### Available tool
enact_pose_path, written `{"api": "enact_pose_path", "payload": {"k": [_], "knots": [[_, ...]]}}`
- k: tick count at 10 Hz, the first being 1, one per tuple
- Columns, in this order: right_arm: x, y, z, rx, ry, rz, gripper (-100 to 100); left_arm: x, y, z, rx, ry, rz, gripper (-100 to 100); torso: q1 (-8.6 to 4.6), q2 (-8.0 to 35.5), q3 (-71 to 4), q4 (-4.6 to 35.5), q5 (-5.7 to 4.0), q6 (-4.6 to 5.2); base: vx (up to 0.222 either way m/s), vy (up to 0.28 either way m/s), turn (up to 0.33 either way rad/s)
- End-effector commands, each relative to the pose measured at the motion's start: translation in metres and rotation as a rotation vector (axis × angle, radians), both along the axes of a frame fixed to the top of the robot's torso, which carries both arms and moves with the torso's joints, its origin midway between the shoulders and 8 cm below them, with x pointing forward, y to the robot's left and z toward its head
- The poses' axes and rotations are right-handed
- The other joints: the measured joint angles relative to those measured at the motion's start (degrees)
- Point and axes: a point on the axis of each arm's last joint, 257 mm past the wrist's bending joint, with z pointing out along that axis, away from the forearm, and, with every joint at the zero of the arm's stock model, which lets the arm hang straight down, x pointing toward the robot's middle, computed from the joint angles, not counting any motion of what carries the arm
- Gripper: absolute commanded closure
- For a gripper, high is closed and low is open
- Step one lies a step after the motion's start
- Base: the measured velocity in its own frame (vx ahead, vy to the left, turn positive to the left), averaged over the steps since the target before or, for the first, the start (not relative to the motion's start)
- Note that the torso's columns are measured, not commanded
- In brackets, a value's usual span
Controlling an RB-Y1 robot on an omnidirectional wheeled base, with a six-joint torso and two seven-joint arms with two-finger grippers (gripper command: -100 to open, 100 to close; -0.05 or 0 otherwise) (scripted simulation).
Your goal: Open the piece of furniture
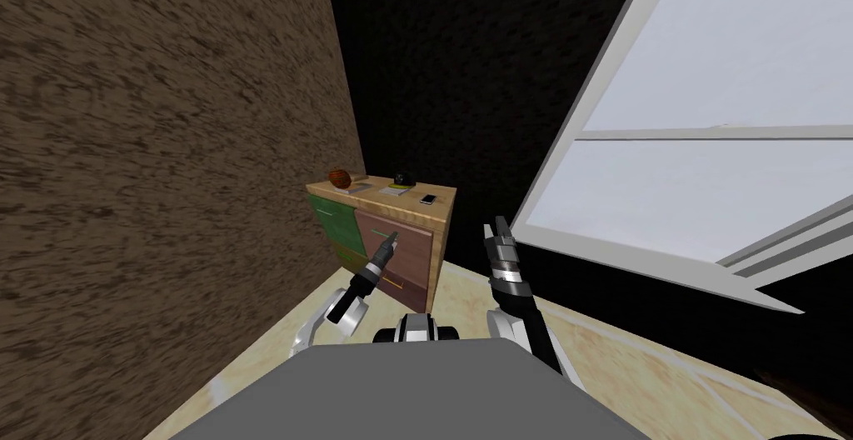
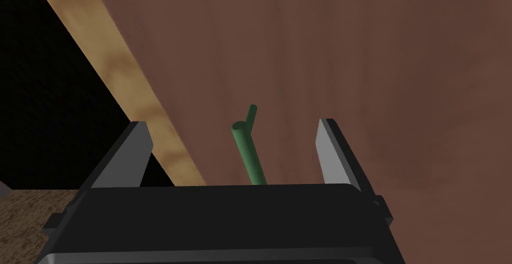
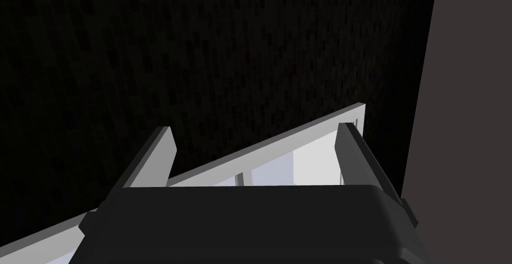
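The cabinet [image 1: 442, 239] stood against the brown wall [image 1: 167, 168] at about 11 o'clock from me, on the pale floor [image 1: 466, 293], with a black area behind it toward 1 o'clock. Its front carried a green panel [image 1: 333, 218] on the 9 o'clock side and brown drawers on the 3 o'clock side. The left gripper [image 1: 387, 243] was up against the upper brown drawer [image 1: 412, 247], right at its thin green handle [image 1: 381, 232]. In the left wrist view that gripper [image 2: 232, 126] was spread wide, and the handle [image 2: 248, 151], a green rod on a short post, rose from the gripper's dark body between the two fingers [image 2: 330, 151], touching neither. The drawer front [image 2: 350, 51] lay flat behind it, bordered by the cabinet's tan edge [image 2: 125, 76]. On the light top sat an orange ball [image 1: 338, 177] at the 9 o'clock end, a small dark object [image 1: 403, 180] near the middle, and a phone-like slab [image 1: 428, 199] toward the 3 o'clock end. The right gripper [image 1: 497, 231] hung in the air at 3 o'clock from the left one, well apart from the cabinet and just beside the white window frame [image 1: 583, 247]; its wrist view showed the gripper [image 3: 256, 128] spread open around nothing.
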Motion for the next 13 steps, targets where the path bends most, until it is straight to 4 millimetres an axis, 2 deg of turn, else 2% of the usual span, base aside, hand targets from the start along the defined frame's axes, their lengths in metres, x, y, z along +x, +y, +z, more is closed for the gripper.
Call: {"api": "enact_pose_path", "payload": {"k": [1,6,7,11,12,13], "knots": [[0.0,0.0,0.0,0.0,0.0,0.0,0,-0.001,0.0,-0.008,-0.001,0.002,0.0,100,0.09,0.04,0.01,-0.01,0.02,-0.01,-0.063,0.033,0.004],[0.0,0.0,0.0,0.0,0.0,0.0,0,-0.01,-0.002,0.007,0.002,-0.003,-0.019,100,0.09,0.37,0.2,0.24,-0.02,-0.07,-0.13,0.047,0.035],[0.0,0.0,0.0,0.0,0.0,0.0,0,-0.01,-0.002,-0.002,0.005,0.014,-0.014,100,-0.02,0.24,0.11,0.29,-0.07,-0.04,-0.067,0.027,0.007],[0.0,0.0,0.0,0.0,0.0,0.0,0,-0.024,-0.007,0.005,0.002,0.002,-0.039,100,0.15,0.27,0.14,0.22,-0.01,-0.1,-0.15,0.078,0.045],[0.0,0.0,0.0,0.0,0.0,0.0,0,-0.024,-0.005,-0.003,0.006,0.019,-0.034,100,0.1,0.23,0.11,0.26,-0.03,-0.09,-0.076,0.034,0.006],[0.0,0.0,0.0,0.0,0.0,0.0,0,-0.028,-0.005,0.004,0.008,0.028,-0.039,-100,-0.11,-0.11,-0.09,0.19,-0.09,-0.03,-0.004,0.004,0.045]]}}
